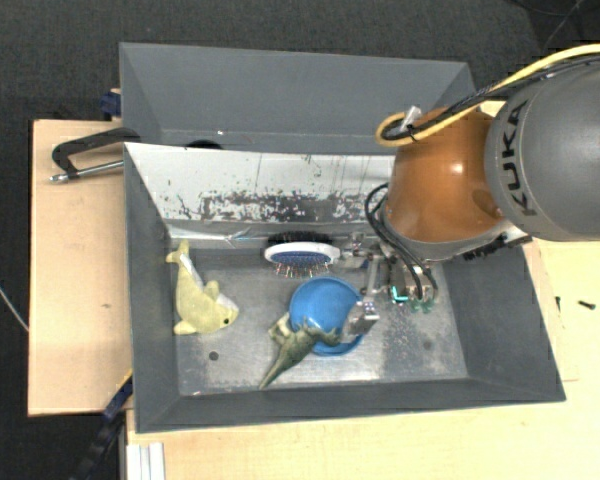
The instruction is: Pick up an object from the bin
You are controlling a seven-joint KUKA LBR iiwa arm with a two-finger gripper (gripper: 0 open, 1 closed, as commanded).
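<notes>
My gripper (372,306) hangs just right of the blue bowl (318,306); whether it's spread, I can't tell. It could skid off that curved wall.

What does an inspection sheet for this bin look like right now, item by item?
Surface: grey metal bin, floor speckled, bare on the right side.
Job's things: blue bowl in the middle; green toy dinosaur lying against its front; yellow plush dolphin at the left; white-and-blue hairbrush by the back wall.
Clutter: nothing seen.
Grippers: gripper low in the bin at the blue bowl's right edge; open or shut cannot be told.
Cables: yellow cable looping over the orange wrist cover.
Surroundings: dark carpet behind the bin.
</notes>
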